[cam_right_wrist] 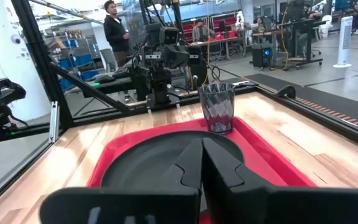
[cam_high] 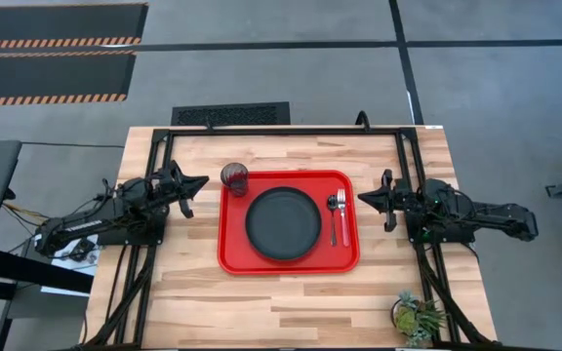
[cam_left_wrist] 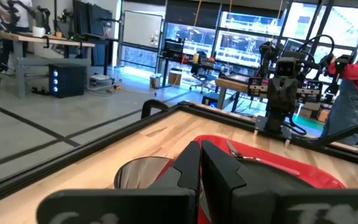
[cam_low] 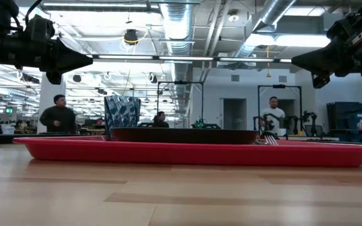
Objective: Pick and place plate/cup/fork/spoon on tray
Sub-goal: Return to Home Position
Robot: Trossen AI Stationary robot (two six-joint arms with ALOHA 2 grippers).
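Everything the task names appears to be loaded, so you are in the closing step: taking the arms back to rest. The plate (cam_high: 283,223) lies in the middle of the tray (cam_high: 230,255). The cup (cam_high: 234,177) stands upright in the tray's far left corner, just clear of the plate's rim. The fork (cam_high: 344,216) and the spoon (cam_high: 333,207) lie side by side in the strip between the plate and the tray's right edge, the spoon nearer the plate. Your left gripper (cam_high: 203,181) hangs above the table (cam_high: 291,302) just outside the tray's left edge, near the cup and pointing at it, with its two fingers pressed together and nothing between them. Your right gripper (cam_high: 363,198) mirrors it off the tray's right edge, beside the cutlery, also closed and empty. In the low view both sit well above the tableware. I judge that no grasp is left to make. What the next move calls for is a clean retreat: draw each arm back and away from the tray without dipping, since the left tip is close to the light, easily tipped cup and the right tip is close to the fork and spoon. A downward sweep on either side could knock the setting out of place.
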